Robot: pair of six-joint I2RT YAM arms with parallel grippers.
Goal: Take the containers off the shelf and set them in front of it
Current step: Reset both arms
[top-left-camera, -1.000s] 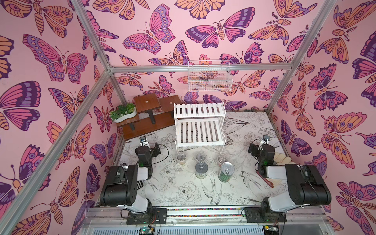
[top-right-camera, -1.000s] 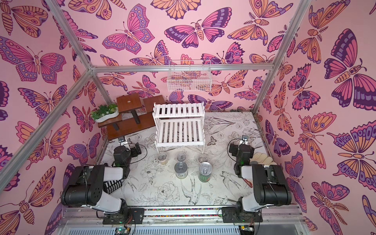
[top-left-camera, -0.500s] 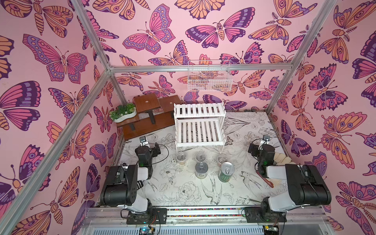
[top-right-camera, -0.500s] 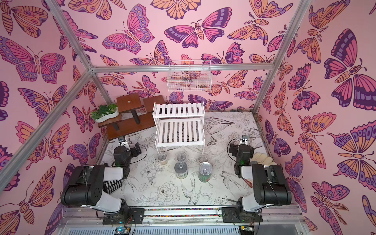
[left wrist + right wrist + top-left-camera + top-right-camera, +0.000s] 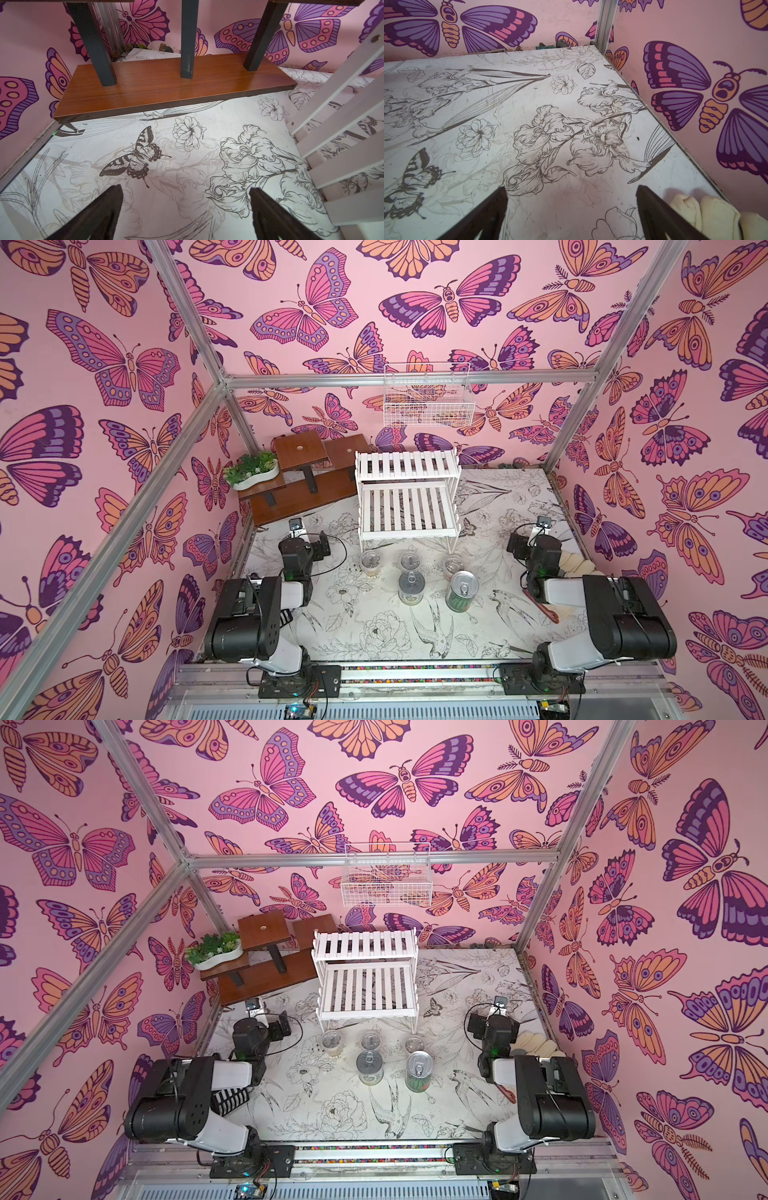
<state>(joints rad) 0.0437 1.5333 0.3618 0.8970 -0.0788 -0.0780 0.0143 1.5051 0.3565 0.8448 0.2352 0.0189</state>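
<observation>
The left gripper [image 5: 185, 189] has its jaws spread as wide as they go with nothing between them. Only the printed table [image 5: 187, 212] lies under its dark fingers [image 5: 99, 212], with the brown stepped stand [image 5: 166, 87] ahead and the white slats of the shelf [image 5: 340, 116] at the edge of that wrist view. The right gripper [image 5: 571, 188] is likewise fully open and empty over bare tabletop, off to the shelf's other side, with some cream-coloured padded thing [image 5: 695, 209] just beside one finger. In both top views the arms sit folded, one at each side of the shelf and well apart from it. Both tiers of the shelf [image 5: 405, 526] show only bare slats. Just in front of its lower tier stands a row of three clear lidded cups [image 5: 370, 562] [image 5: 410, 561] [image 5: 453, 565]. One row further out from the shelf are the white-green pull-tab can [image 5: 411, 587] and the watermelon-printed can [image 5: 464, 595]. All five are upright and none is touching another. I judge the task done, or at its very last step, with the arms parked after the final release. The next move seems to call for no further grasp, only for keeping both arms clear so the row in front of the shelf is not knocked.
</observation>
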